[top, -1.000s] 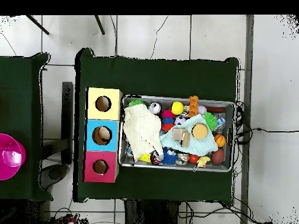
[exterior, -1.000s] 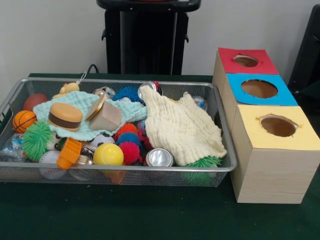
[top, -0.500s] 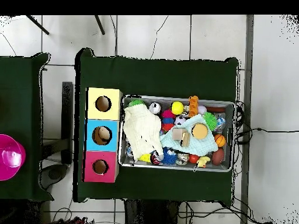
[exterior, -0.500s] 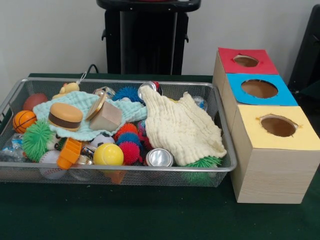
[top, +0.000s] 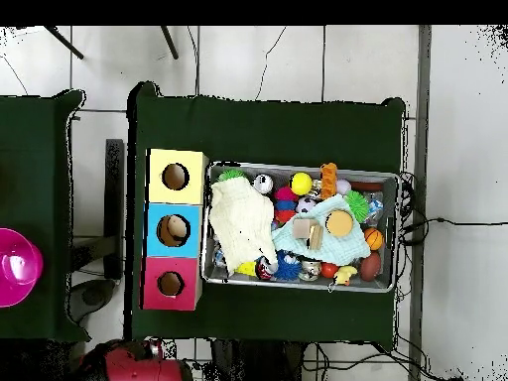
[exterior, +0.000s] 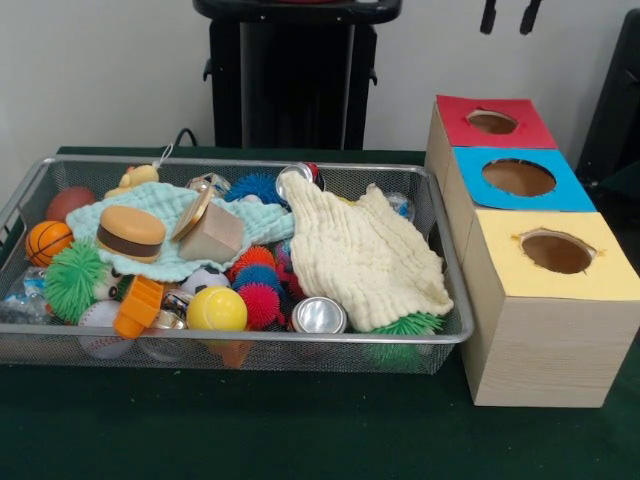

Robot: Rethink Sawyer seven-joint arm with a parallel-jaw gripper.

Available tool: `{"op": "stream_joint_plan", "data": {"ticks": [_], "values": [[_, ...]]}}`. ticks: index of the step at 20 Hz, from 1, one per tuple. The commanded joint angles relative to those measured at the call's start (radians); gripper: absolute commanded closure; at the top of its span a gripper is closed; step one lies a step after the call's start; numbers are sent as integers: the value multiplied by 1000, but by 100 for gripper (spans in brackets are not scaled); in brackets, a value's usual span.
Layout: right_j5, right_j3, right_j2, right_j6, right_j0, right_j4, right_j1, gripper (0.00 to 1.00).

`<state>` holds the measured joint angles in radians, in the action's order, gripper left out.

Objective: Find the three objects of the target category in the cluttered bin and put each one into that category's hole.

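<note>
Black pincer (exterior: 509, 15) tips hang apart above the red-topped box (exterior: 492, 122).

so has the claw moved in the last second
Yes: the claw has come into the front view at the top edge, above the red-topped box; earlier it was out of sight.

Low front camera, straight-down overhead; shared bin (exterior: 240, 345) (top: 303, 285).

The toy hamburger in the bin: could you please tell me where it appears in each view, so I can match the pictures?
Front view: the toy hamburger lies on the mint cloth at the bin's left, beside the wooden block.
Overhead view: the hamburger is right of centre in the bin, on the same cloth.
Shared landmark: the yellow-topped box, at the bin's opposite end.
</note>
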<state>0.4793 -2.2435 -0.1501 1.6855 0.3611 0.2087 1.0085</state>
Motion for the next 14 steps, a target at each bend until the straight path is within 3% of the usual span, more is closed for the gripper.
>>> {"op": "stream_joint_plan", "data": {"ticks": [1,6,14], "values": [[-31,200,86,167,-57,24,-176,0],[-7,325,84,145,-90,16,-266,0],[53,464,90,121,-129,6,-344,0]]}}
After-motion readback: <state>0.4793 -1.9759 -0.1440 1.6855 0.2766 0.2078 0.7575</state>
